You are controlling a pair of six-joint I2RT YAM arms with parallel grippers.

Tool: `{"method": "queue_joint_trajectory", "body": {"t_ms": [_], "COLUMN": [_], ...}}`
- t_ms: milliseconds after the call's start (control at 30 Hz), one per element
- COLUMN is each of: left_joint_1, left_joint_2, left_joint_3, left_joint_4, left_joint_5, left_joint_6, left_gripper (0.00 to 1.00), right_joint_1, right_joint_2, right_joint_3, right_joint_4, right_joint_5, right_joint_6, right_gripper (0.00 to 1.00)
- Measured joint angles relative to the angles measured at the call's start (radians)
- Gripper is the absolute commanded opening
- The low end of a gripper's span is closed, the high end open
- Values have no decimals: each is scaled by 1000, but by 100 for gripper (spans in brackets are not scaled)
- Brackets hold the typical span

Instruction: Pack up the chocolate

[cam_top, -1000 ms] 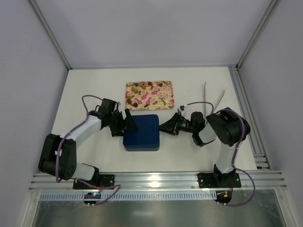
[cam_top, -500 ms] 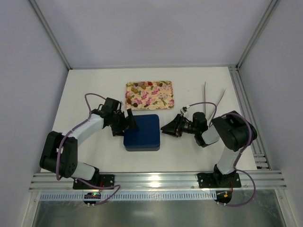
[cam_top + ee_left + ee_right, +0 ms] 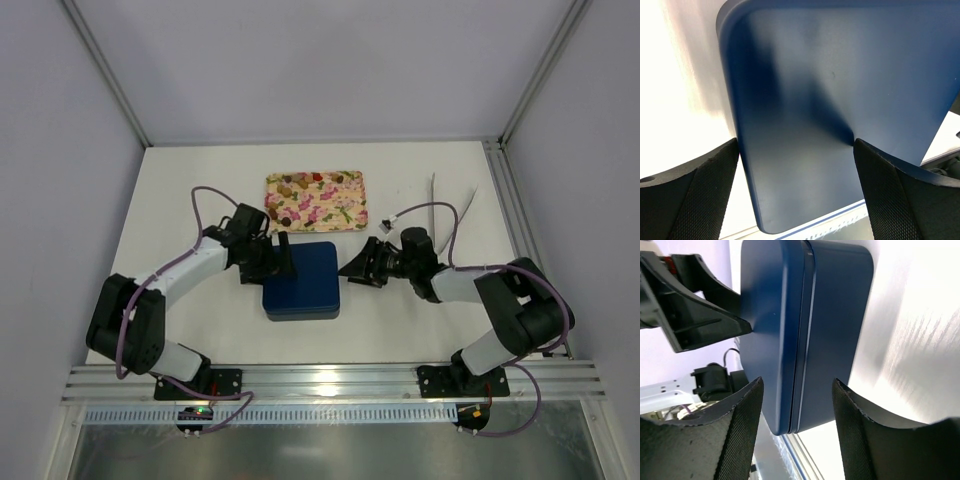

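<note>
A white worktop [image 3: 190, 190] walled in by pale panels carries a floral tray [image 3: 345, 213] towards the back, where the chocolate [image 3: 292, 185] lies loose. Just in front of the tray stands a closed navy box [image 3: 300, 290]. The left tool [image 3: 795, 145], released with its fingers spread, reaches over the box's left edge. The right tool [image 3: 796, 381], likewise released, faces the box's right side, and bare worktop lies left of the tray.

Left tool [image 3: 279, 256], right tool [image 3: 347, 270]: open.
</note>
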State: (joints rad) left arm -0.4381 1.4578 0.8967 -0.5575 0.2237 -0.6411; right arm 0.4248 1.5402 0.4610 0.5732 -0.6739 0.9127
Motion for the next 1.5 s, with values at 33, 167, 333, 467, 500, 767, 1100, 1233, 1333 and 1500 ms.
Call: {"method": "queue_joint_trajectory", "body": {"t_ms": [33, 167, 333, 467, 500, 767, 1100, 1233, 1333, 1500], "left_joint_1": [-7, -26, -45, -66, -72, -121, -164, -172, -176, -206], "left_joint_2": [1, 5, 12, 18, 19, 24, 26, 28, 28, 30], "left_joint_3": [4, 18, 39, 59, 65, 99, 130, 135, 137, 157], "left_joint_4": [-3, -17, -40, -62, -69, -113, -164, -178, -185, -219], "left_joint_5": [-9, -37, -72, -106, -116, -203, -272, -284, -291, -330], "left_joint_6": [3, 17, 27, 32, 34, 48, 52, 54, 56, 73], "left_gripper": [92, 92, 92, 92, 92, 92, 93, 92, 93, 93], "right_joint_1": [8, 43, 78, 105, 112, 141, 172, 179, 183, 190], "right_joint_2": [-5, -7, -7, -7, -7, -7, -9, -9, -12, -25], "right_joint_3": [7, 23, 35, 55, 61, 88, 148, 167, 172, 178], "right_joint_4": [-29, -106, -149, -175, -183, -224, -318, -351, -365, -390], "right_joint_5": [9, 43, 65, 91, 98, 134, 187, 208, 216, 231], "right_joint_6": [-14, -51, -65, -71, -73, -77, -103, -114, -118, -129], "right_gripper": [60, 61, 62, 62, 62, 62, 62, 61, 61, 61]}}
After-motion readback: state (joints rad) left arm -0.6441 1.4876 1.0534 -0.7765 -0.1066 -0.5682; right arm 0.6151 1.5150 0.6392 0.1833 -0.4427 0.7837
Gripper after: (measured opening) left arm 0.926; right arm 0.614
